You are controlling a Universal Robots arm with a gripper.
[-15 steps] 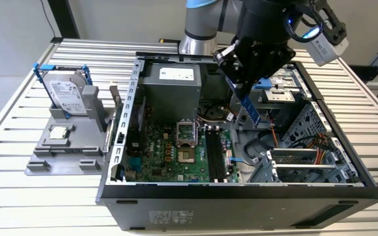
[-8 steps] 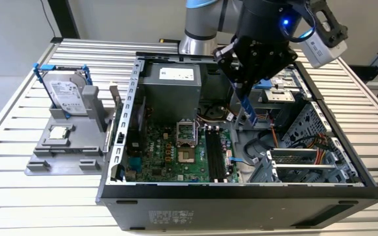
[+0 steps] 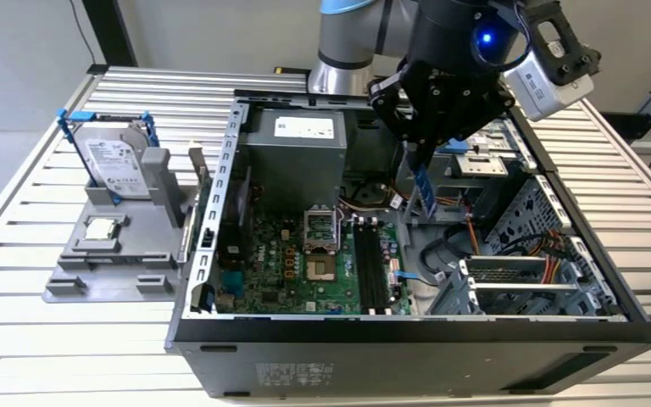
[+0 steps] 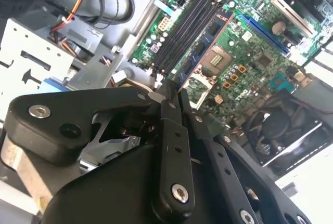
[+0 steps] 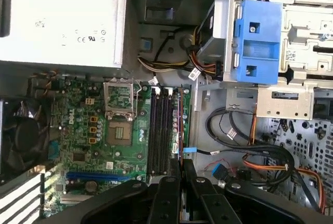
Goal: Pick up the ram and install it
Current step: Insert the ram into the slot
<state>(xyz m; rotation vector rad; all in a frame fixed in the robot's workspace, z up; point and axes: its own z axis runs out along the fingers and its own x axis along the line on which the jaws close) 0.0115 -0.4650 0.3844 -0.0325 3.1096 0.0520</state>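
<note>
The ram (image 3: 425, 188) hangs upright from my pincer (image 3: 415, 153), which is clenched on its upper end. Its free end points down into the open computer case (image 3: 416, 348). In the second wrist view the ram (image 4: 205, 44) runs away from my fingertips (image 4: 167, 102) as a dark blue stick, lying along the black memory slots (image 4: 184, 29) on the side of the processor socket (image 4: 218, 60). It is above the green motherboard (image 3: 292, 267) and not seated in any slot. Deeper in the case are the grey power supply (image 3: 303, 140) and a blue drive bracket (image 5: 257, 39). Outside the case, at the exterior view's left, a hard drive (image 3: 111, 161) stands in a grey fixture (image 3: 111, 271) on the slatted bench (image 3: 20, 339), with a processor chip (image 3: 102, 227) lying just below it.
</note>
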